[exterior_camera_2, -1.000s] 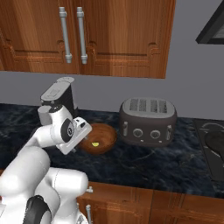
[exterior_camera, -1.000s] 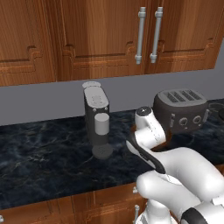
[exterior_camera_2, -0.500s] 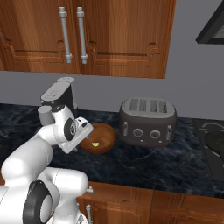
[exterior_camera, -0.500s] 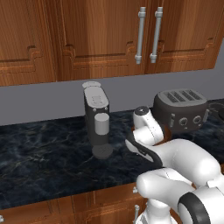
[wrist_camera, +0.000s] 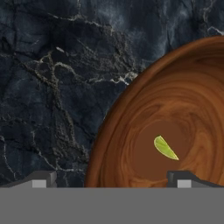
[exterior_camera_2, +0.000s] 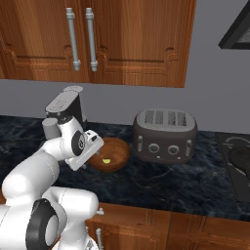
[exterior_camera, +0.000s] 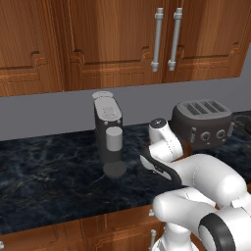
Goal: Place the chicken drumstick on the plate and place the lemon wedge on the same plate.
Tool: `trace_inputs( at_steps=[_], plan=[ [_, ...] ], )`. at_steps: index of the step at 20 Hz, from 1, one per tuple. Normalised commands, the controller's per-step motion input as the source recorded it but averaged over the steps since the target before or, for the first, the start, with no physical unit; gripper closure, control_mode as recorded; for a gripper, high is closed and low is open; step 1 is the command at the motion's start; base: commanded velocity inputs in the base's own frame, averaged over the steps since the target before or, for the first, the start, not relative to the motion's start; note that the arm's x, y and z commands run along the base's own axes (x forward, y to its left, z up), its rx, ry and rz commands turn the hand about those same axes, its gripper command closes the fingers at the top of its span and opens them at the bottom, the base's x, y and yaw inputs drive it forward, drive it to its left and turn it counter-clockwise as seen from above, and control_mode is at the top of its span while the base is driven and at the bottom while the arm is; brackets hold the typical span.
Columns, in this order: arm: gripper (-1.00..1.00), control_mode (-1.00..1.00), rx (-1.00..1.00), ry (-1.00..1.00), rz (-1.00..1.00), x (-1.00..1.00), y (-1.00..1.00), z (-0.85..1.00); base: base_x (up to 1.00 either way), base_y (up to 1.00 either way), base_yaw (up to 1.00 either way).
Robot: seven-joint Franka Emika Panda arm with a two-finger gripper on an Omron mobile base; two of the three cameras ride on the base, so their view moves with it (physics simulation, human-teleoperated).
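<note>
The lemon wedge lies alone on the floor of the brown bowl, near its middle, a small yellow-green sliver that also shows in the right base view. The bowl sits on the dark marbled counter, roughly midway between the back wall and the front edge, just beside the grey toaster and apart from it. On the bowl's other side, toward the back edge of the counter, stands the coffee machine, with a round drip tray at its foot. The gripper hangs over the near rim of the bowl; in the hand view its two dark fingertips stand wide apart with nothing between them, one above bare counter and the other above the bowl's inside, close to the wedge. In the right base view the white hand hides the bowl's left part, and in the left base view the arm covers nearly the whole bowl. Wooden cupboard doors with metal handles hang above the grey wall behind the counter. Neither a drumstick nor a white plate can be made out in any of the three views.
</note>
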Motion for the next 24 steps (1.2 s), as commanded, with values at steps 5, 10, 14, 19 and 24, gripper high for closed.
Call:
trace_inputs(
  at_steps=[5,10,14,19,24],
  plan=[
    [-1.00,-1.00,0.00,0.00,0.00,0.00,0.00,0.00,0.00,0.00,0.00],
    [1.00,-1.00,0.00,0.00,0.00,0.00,0.00,0.00,0.00,0.00,0.00],
    [1.00,-1.00,0.00,0.00,0.00,0.00,0.00,0.00,0.00,0.00,0.00],
    [1.00,-1.00,0.00,0.00,0.00,-0.04,0.00,0.07,0.00,0.00,0.00],
    [1.00,-1.00,-0.04,-0.01,0.00,-0.43,0.01,0.44,0.00,0.00,0.00]
  ],
)
